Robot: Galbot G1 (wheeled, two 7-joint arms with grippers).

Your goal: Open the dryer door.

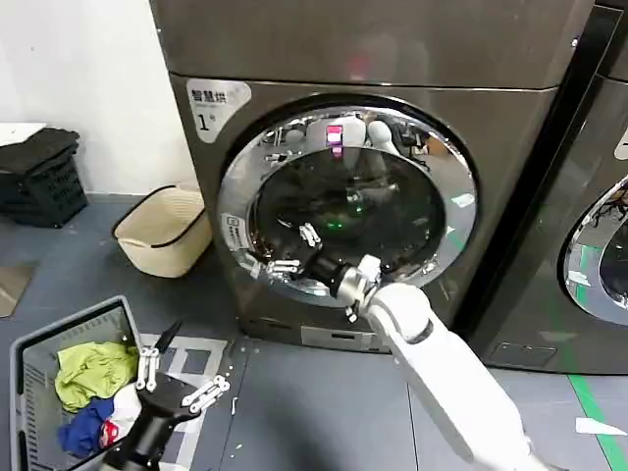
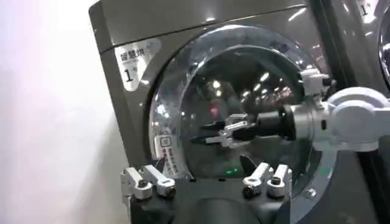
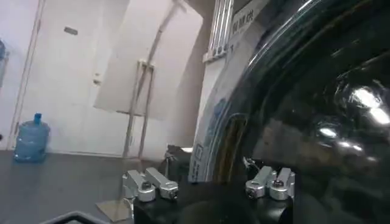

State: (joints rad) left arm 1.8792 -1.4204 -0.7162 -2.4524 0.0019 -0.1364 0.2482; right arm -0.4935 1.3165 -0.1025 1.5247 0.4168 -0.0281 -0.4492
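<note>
The dryer door [image 1: 348,201] sits shut on the front of the grey-brown machine [image 1: 392,59] labelled "1", its chrome ring framing dark glass. The right gripper [image 1: 291,251] reaches to the ring at about 8 o'clock, its fingers [image 1: 310,235] spread apart against the lower-left glass, gripping nothing. In the left wrist view it [image 2: 222,131] hovers before the glass. The left gripper [image 1: 179,378] hangs low at 7 o'clock from the door, fingers open and empty, beside a grey basket [image 1: 29,343] of clothes [image 1: 90,373]. A cream basket [image 1: 162,231] stands at 9 o'clock.
</note>
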